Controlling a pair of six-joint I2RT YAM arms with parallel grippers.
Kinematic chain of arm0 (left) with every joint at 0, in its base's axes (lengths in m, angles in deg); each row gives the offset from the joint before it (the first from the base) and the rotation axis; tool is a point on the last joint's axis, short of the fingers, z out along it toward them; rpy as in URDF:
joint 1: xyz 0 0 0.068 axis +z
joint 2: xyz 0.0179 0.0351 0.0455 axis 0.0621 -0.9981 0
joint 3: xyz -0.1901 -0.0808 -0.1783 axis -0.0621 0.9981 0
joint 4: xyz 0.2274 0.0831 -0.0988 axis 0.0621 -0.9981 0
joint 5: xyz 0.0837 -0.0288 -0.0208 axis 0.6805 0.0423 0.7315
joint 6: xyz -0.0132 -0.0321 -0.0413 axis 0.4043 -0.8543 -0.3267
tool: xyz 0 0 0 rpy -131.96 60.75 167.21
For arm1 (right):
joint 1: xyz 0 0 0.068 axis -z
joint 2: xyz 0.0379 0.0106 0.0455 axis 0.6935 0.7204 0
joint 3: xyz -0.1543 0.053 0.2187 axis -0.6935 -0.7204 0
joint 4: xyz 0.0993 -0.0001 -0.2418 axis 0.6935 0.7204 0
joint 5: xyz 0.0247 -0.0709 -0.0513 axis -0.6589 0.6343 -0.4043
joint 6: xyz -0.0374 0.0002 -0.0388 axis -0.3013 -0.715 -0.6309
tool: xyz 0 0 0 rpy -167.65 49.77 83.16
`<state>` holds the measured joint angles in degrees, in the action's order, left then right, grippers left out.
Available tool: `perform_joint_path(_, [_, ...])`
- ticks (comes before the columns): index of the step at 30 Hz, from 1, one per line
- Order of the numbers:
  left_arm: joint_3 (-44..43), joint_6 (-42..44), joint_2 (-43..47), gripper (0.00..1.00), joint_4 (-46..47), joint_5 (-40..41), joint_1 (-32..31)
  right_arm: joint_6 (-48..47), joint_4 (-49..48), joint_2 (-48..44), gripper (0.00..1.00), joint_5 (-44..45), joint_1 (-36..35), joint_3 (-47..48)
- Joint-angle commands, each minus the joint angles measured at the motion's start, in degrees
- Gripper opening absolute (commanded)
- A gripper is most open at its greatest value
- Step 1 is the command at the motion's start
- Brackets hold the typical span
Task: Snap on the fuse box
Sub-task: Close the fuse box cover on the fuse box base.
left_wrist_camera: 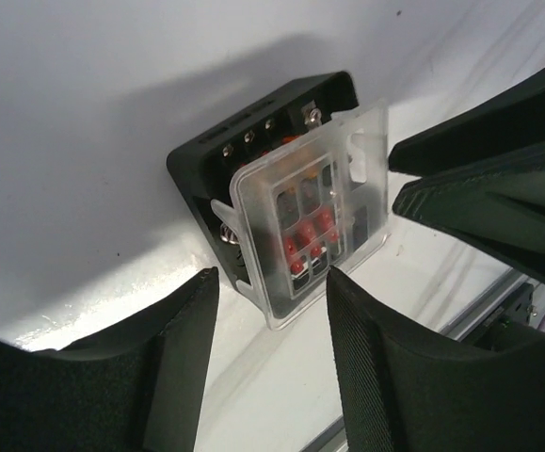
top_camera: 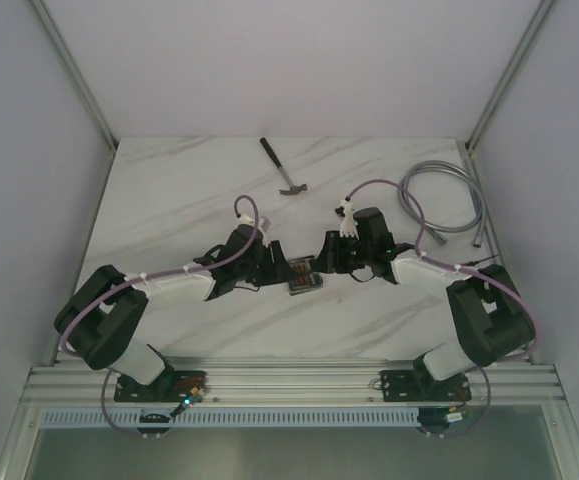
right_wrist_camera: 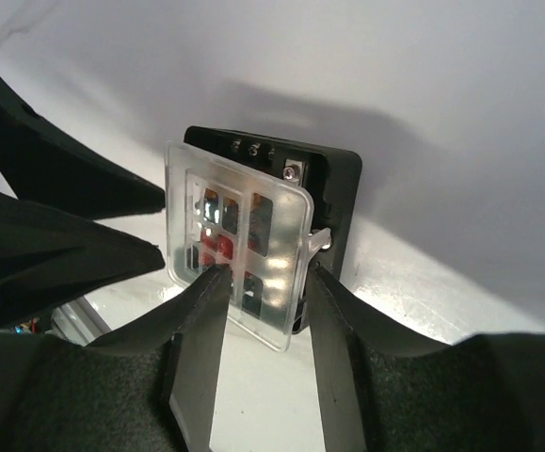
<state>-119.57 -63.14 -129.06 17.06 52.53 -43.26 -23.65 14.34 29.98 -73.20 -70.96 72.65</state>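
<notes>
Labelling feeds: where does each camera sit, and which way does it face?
Top external: above and behind, looking down at the table; left arm, right arm and bases show.
Left wrist: on the left arm, facing the fuse box and clear cover past the left gripper.
Right wrist: opposite side, facing them past the right gripper.
Wrist views share box and cover.

left pincer (top_camera: 280, 264) — jaws apart | right pincer (top_camera: 324, 258) — jaws narrower | both aimed inward, facing
</notes>
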Motion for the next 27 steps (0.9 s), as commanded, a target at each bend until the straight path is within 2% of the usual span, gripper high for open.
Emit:
perform_joint_path(1, [-0.97, -1.38, -2.45, 0.57, 0.14, -1.25, -1.05, 0.29, 0.69, 1.41, 0.43, 1.54, -0.57, 0.02])
perform_joint_path(11, [-1.32, -4.66, -2.28, 0.45, 0.52, -2.06, -1.31, -0.25, 4.26, 1.94, 0.28, 1.41, -1.03, 3.93])
perform_joint_path(18, [-1.52, -8.27, -2.31, 0.4, 0.88, -2.97, -1.24, -0.96, 8.31, 2.82, 0.27, 1.9, -1.16, 7.89])
perform_joint_path(27, [-2.64, -9.2, -2.96, 0.4, 0.83, -2.52, -1.21, -2.05, 10.98, 5.62, 0.25, 3.73, -1.21, 9.91])
